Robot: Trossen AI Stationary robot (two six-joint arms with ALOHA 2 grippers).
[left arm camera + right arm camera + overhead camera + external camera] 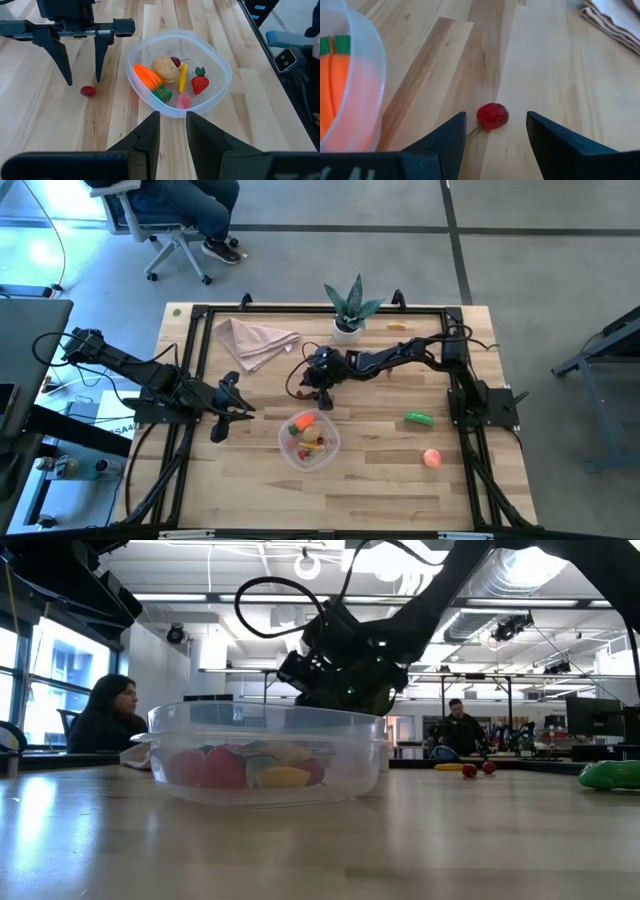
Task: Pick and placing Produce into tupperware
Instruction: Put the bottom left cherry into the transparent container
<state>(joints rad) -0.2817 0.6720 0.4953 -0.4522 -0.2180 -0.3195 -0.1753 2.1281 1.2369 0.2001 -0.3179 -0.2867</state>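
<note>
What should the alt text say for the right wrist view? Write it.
The open right gripper hovers over a small red cherry lying on the wooden table between its dark fingers. A clear tub holding an orange carrot sits beside it.

An open-plan lab: exposed ceiling ducts (520,580), workbenches, seated people (108,712).

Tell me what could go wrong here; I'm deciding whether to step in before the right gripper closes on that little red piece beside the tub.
The red piece is small, round and lies between the open right gripper fingers on bare wood; a slightly off closing could squirt it away.

The tupperware stands close beside it, so the fingers may nudge its wall and shift the produce inside.

The left gripper, slightly open, waits near the tub's other side and could crowd the carry-over.
</note>
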